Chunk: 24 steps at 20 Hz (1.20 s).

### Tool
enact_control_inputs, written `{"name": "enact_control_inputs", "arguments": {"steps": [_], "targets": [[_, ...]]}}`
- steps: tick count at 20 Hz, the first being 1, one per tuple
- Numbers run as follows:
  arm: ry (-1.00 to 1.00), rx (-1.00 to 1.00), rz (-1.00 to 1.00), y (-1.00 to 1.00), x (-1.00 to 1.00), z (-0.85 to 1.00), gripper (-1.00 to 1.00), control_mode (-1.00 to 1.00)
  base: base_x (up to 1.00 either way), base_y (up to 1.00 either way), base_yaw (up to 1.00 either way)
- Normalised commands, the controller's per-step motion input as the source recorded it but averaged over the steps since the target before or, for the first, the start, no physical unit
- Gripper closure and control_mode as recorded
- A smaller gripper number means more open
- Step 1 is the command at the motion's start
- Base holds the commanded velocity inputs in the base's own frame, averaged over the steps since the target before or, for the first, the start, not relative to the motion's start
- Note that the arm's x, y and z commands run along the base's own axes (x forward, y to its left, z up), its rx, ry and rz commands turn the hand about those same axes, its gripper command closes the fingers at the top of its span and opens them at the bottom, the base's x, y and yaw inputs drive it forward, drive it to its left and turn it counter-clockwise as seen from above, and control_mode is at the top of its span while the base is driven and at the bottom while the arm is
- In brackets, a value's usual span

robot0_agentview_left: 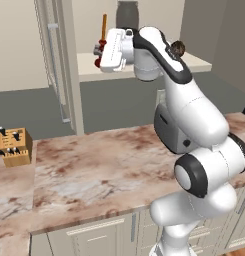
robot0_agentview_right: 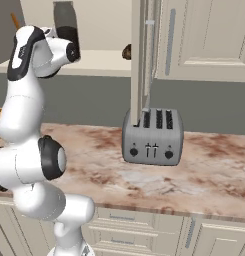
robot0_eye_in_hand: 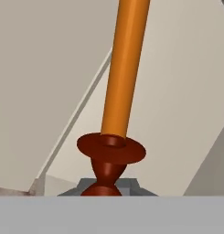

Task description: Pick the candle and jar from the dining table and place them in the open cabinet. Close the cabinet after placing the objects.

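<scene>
The candle [robot0_agentview_left: 104, 27], a thin orange taper on a dark red-brown holder, stands upright over the pale shelf [robot0_agentview_left: 196, 62] of the open cabinet. My gripper [robot0_agentview_left: 98, 51] is shut on the holder's stem. In the hand view the candle [robot0_eye_in_hand: 125, 68] rises close in front, with its holder [robot0_eye_in_hand: 111, 148] low in the middle. The dark grey jar [robot0_agentview_left: 127, 14] stands on the same shelf just right of the candle, behind my wrist. From the right base view the jar [robot0_agentview_right: 65, 20] and the candle's tip [robot0_agentview_right: 15, 20] show beside my forearm.
The cabinet's open door [robot0_agentview_left: 56, 60] hangs left of the shelf, edge-on [robot0_agentview_right: 143, 55] from the right. Below lies the marble counter [robot0_agentview_left: 94, 170] with a knife block [robot0_agentview_left: 15, 146] at left and a silver toaster [robot0_agentview_right: 153, 136] at right. A small brown object [robot0_agentview_right: 126, 51] sits on the shelf.
</scene>
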Motion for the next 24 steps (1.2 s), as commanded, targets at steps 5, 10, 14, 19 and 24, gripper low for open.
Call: {"name": "enact_control_inputs", "arguments": {"steps": [5, 10, 14, 19, 24], "targets": [[0.0, 0.0, -0.11, -0.26, -0.14, 0.06, 1.0, -1.0, 0.0, 0.0, 0.0], [0.0, 0.0, -0.14, -0.26, -0.37, 0.12, 1.0, -1.0, 0.0, 0.0, 0.0], [-0.07, 0.0, -0.08, -0.22, -0.51, 0.04, 1.0, -1.0, 0.0, 0.0, 0.0], [0.0, 0.01, -0.15, -0.57, -0.46, 0.01, 1.0, -1.0, 0.0, 0.0, 0.0], [0.02, 0.02, -0.1, -0.56, -0.15, 0.0, 1.0, -1.0, 0.0, 0.0, 0.0]]}}
